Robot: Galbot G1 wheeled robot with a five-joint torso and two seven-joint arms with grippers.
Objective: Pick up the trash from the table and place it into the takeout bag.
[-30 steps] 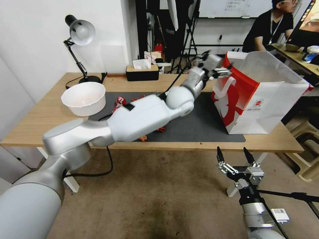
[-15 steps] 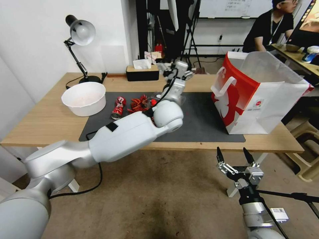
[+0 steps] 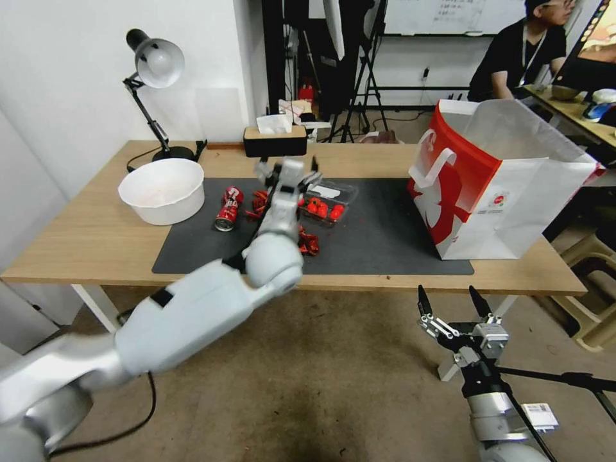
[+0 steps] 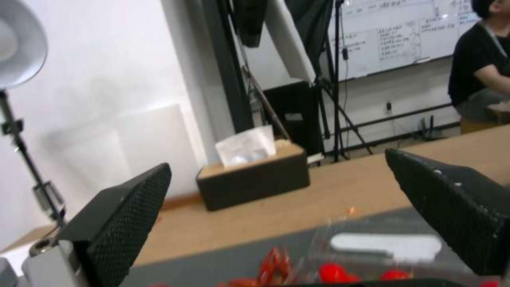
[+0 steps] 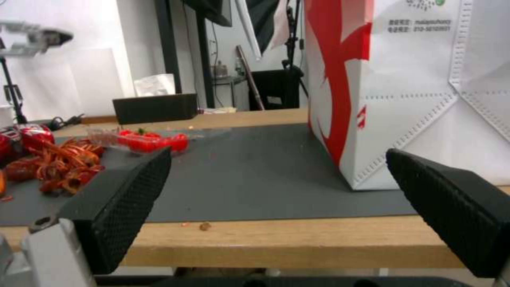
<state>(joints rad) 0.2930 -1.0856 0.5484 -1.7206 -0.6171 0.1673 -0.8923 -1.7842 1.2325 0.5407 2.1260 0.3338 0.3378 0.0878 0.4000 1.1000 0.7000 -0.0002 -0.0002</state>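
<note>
**Left end effector above the litter, nothing held**

The left end effector (image 3: 287,172) hangs over the middle of the dark grey mat (image 3: 385,237), with its fingers spread wide and nothing between them. In the left wrist view the two black pads (image 4: 125,217) stand far apart, and below them a clear plastic tray (image 3: 327,197) with small red fruits is visible. Just beside the tray lies a heap of red crayfish shells (image 3: 266,200), and near it a crushed red can (image 3: 228,208) on its side. A white bowl (image 3: 162,190) stands on the bare wood of the surface (image 3: 83,231), at the mat's left edge. The takeout bag (image 3: 494,179) stands upright and open at the right end of the mat, well apart from the litter. The right end effector (image 3: 452,305) waits low in front of the surface, its fingers also wide.

The risks, as I judge them: the tray is thin and its lid looks partly open, so a pinch on one wall may bend it and spill the fruits. The shells are loose, and a grasp may take only a few. The bag is light, and a push on its rim could tip it.
</note>
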